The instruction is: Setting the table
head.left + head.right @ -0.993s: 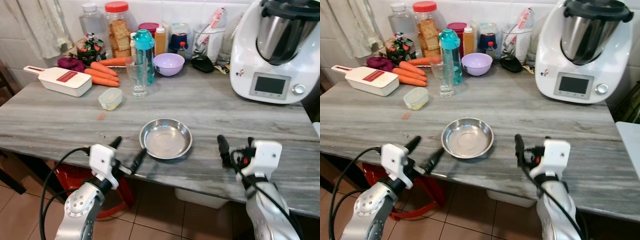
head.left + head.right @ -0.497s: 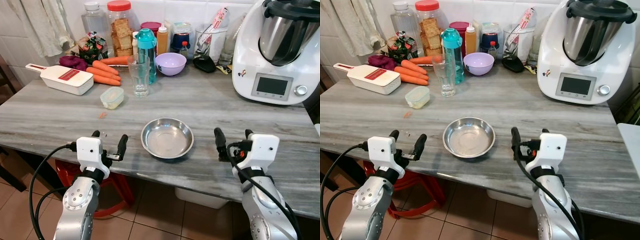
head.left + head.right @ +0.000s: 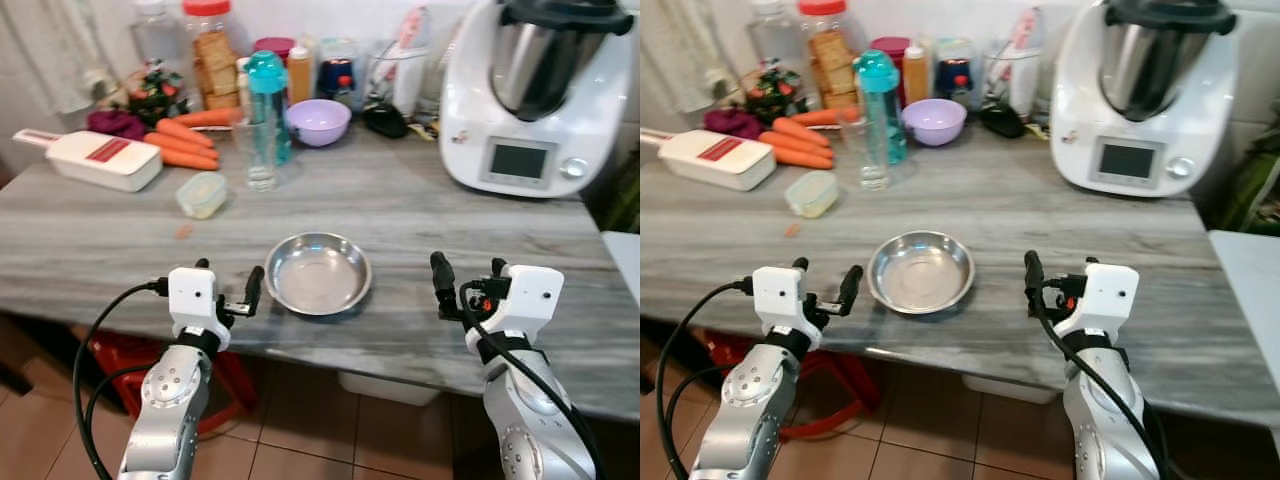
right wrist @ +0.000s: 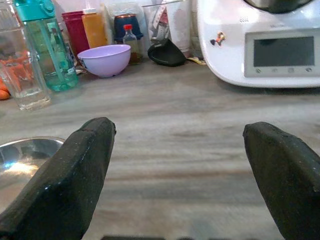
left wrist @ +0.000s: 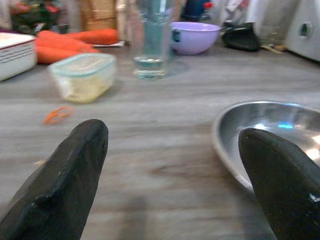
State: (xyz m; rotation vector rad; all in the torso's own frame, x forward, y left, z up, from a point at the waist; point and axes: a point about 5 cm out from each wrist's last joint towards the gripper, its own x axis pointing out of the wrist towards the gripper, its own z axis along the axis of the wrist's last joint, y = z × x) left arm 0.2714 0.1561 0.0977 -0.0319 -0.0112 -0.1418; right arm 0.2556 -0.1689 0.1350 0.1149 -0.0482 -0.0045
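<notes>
A steel bowl (image 3: 318, 273) was seen on the desk (image 3: 120, 230) near its front edge. The left claw (image 3: 229, 290) was held open just left of the bowl, seemingly clear of it; the right claw (image 3: 468, 283) was held open, empty, to the bowl's right.

Head downward; wrists low, tableward

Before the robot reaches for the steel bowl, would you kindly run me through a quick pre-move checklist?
1. Left end effector open, holding nothing: ok.
2. Right end effector open, holding nothing: ok.
3. Steel bowl upright near the table's front edge, between both arms: ok.
4. Bowl holds nothing: ok.
5. Left fingertip near the bowl's rim; not touching: ok.
6. Drinking glass and small lidded container stand apart from the bowl: ok.
</notes>
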